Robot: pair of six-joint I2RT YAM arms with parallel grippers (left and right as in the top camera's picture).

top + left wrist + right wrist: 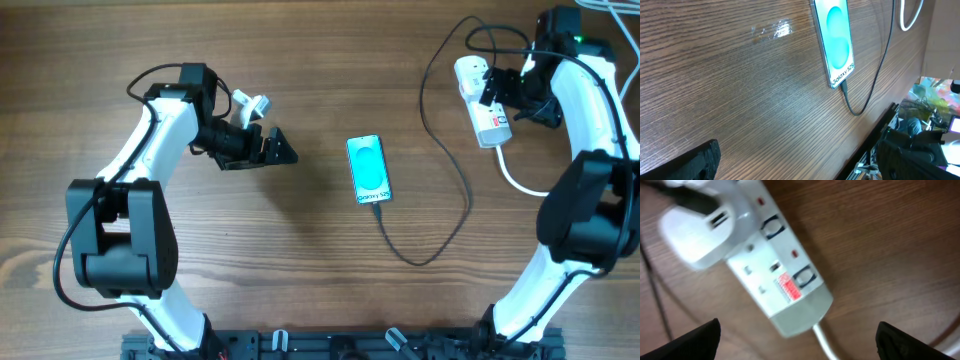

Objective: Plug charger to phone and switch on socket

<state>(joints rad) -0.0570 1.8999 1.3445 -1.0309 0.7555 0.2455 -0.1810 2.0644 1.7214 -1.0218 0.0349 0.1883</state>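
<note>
The phone (368, 169) lies in the middle of the table, teal screen up, white text strip at its near end. The black charger cable (440, 225) is plugged into that near end and loops right and back to a white plug on the socket (484, 110). The phone (837, 42) and cable (875, 75) also show in the left wrist view. The socket (775, 270) fills the right wrist view with the white plug (697, 227) in it. My right gripper (505, 88) is open, hovering over the socket. My left gripper (280, 148) is open, empty, left of the phone.
The socket's thick white cord (520, 178) curves toward the right arm's base. The table's front edge with a black rail (875, 145) shows in the left wrist view.
</note>
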